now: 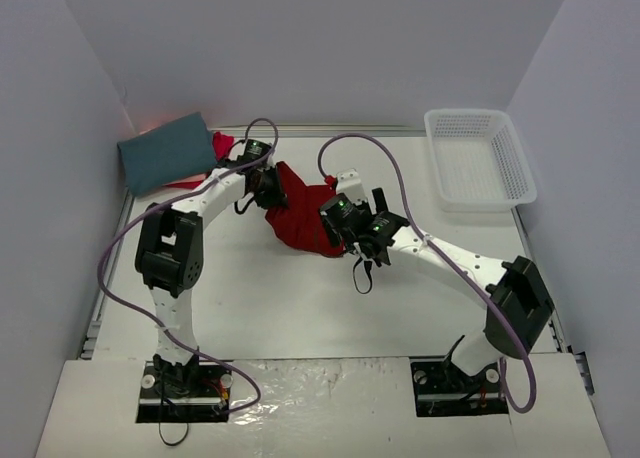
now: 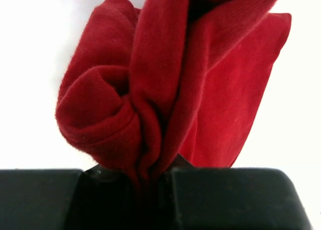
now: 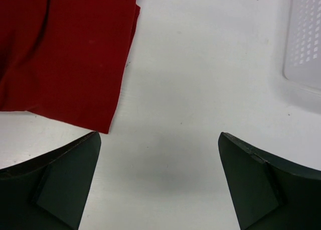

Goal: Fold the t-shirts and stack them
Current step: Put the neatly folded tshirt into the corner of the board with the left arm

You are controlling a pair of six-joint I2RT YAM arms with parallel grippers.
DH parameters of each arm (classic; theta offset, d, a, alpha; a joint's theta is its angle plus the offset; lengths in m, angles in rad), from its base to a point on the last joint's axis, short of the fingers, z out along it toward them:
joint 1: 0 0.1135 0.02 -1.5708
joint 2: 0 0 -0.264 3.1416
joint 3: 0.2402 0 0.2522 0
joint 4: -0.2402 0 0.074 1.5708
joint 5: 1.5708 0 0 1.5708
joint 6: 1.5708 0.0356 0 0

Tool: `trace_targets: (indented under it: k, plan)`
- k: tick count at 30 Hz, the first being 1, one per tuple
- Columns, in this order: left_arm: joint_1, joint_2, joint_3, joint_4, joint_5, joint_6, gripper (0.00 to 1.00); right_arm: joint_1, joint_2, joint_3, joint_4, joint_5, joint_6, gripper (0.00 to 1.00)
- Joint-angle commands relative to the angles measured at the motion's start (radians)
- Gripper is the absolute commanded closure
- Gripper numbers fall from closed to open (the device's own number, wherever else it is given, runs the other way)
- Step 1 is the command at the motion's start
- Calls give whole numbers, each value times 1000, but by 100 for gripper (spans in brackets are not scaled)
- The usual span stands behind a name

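A deep red t-shirt point(image 1: 302, 220) lies bunched and partly lifted in the middle of the table. My left gripper point(image 1: 270, 190) is shut on a gathered fold of it; in the left wrist view the cloth point(image 2: 165, 79) hangs in thick folds out of the closed jaws point(image 2: 150, 182). My right gripper point(image 1: 360, 203) hovers at the shirt's right side, open and holding nothing point(image 3: 158, 139), with the shirt's flat corner point(image 3: 75, 64) just left of its left finger. A folded slate-teal t-shirt point(image 1: 168, 154) rests at the back left, and a pinkish-red t-shirt point(image 1: 223, 143) peeks out from under it.
A white mesh basket point(image 1: 480, 158) stands at the back right, and its edge point(image 3: 306, 39) shows in the right wrist view. White walls close in the table on the left, back and right. Purple cables loop over both arms.
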Motion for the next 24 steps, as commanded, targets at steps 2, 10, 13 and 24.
trace_targets:
  k: [2,10,13,24]
  plan:
    - [11,38,194,-222,-97,116,98,-13,-60,-36,53,-66,-5,0]
    - [2,172,523,-470,-231,211,98,-18,-67,-54,69,-87,-3,0]
    - [-2,202,628,-530,-283,236,98,-19,-66,-59,72,-95,-5,0]
    - [2,316,965,-658,-346,317,98,-29,-44,-63,72,-119,1,0]
